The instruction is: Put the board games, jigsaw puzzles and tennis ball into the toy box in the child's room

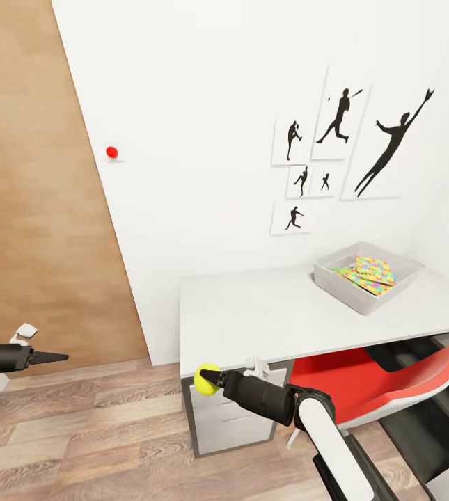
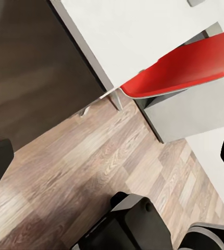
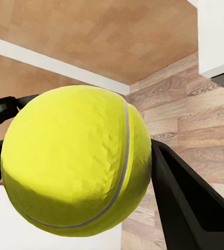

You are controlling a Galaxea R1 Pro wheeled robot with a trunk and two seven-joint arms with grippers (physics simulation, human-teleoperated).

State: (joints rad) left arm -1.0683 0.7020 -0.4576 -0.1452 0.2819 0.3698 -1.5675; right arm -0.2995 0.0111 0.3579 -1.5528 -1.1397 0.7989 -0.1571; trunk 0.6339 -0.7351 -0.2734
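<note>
My right gripper (image 1: 209, 379) is shut on the yellow-green tennis ball (image 1: 205, 378), held just off the near left corner of the white table (image 1: 252, 320). In the right wrist view the tennis ball (image 3: 75, 161) sits between both black fingers (image 3: 185, 198). The light grey toy box (image 1: 391, 292) stands at the table's far right, with the multicoloured jigsaw puzzles (image 1: 372, 271) lying inside it. My left gripper (image 1: 51, 358) hovers over the floor far to the left, open and with nothing in it. The board games and the bed are out of view.
A red chair (image 1: 384, 379) is tucked under the table, also seen as the red chair (image 2: 179, 70) from the left wrist. White drawers (image 1: 227, 421) stand below the table's left end. A wooden door (image 1: 36, 209) is at left, and wood-plank floor (image 1: 85, 431) lies in front.
</note>
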